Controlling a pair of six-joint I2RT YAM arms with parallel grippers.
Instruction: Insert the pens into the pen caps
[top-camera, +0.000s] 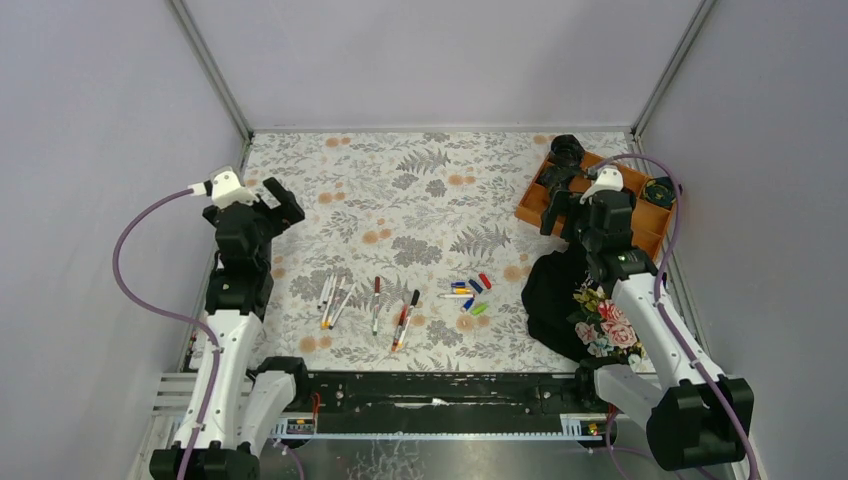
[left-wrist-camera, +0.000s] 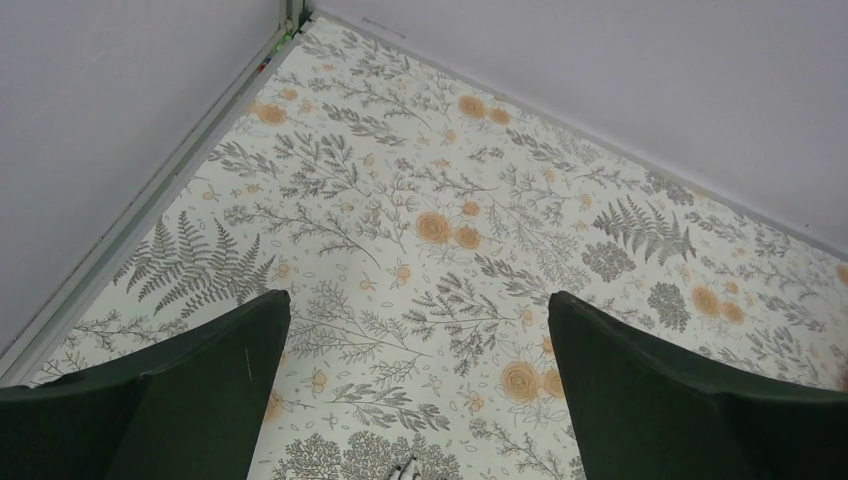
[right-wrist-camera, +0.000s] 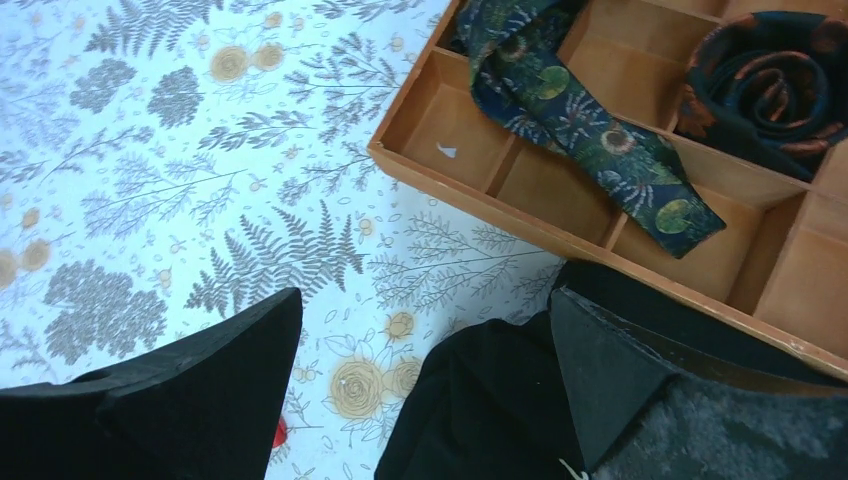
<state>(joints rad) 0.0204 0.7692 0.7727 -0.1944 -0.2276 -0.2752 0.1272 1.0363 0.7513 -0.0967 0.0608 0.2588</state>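
Near the tabletop's (top-camera: 420, 190) front edge, the pens (top-camera: 376, 303) lie loose left of centre, their long axes roughly near-to-far with slight tilts. The caps (top-camera: 470, 292) cluster just to their right, near a black cloth (top-camera: 555, 295). Farther back, the left end effector (left-wrist-camera: 420, 305) hangs wide open and empty by the left wall, the right end effector (right-wrist-camera: 425, 300) likewise over the cloth's edge beside a tray (right-wrist-camera: 480, 195), with free tabletop between them.

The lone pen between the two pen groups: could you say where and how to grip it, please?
Mid-barrel, from straight above: the pen lies flat and alone, with bare table either side, so jaws can close across its slim barrel.
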